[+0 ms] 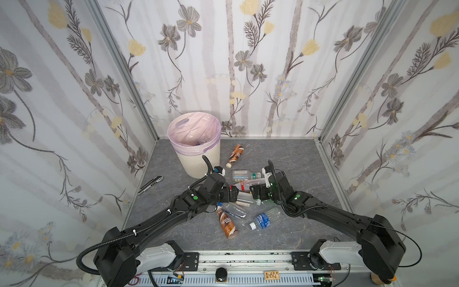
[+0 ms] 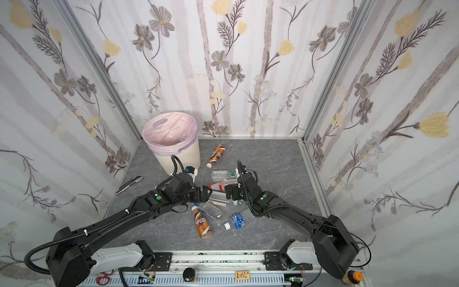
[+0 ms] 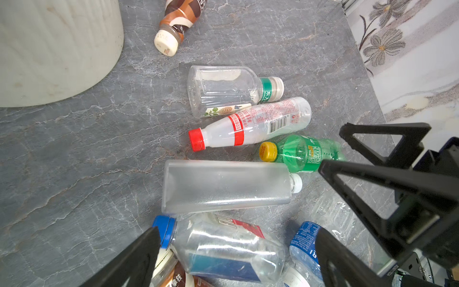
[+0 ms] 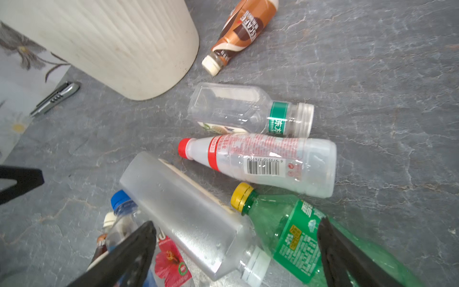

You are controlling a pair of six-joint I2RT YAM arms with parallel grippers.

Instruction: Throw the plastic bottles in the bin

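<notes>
We record a cream ribbed bin point(image 1: 198, 164) with a pink-lilac liner point(image 1: 188, 126), a grey veined tabletop point(image 1: 285, 161), a green bottle point(image 4: 293, 238) capped yellow, a clear bottle point(image 3: 260, 121) capped and banded red, and a brown-and-cream coffee bottle point(image 1: 235, 154).

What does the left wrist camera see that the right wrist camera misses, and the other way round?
Only the left wrist view shows the blue-labelled bottle. Only the right wrist view shows the utility knife near the bin. Both show the bin's ribbed wall, the brown coffee bottle lying by it, the red-capped bottle, the green bottle and the frosted square bottle.
</notes>
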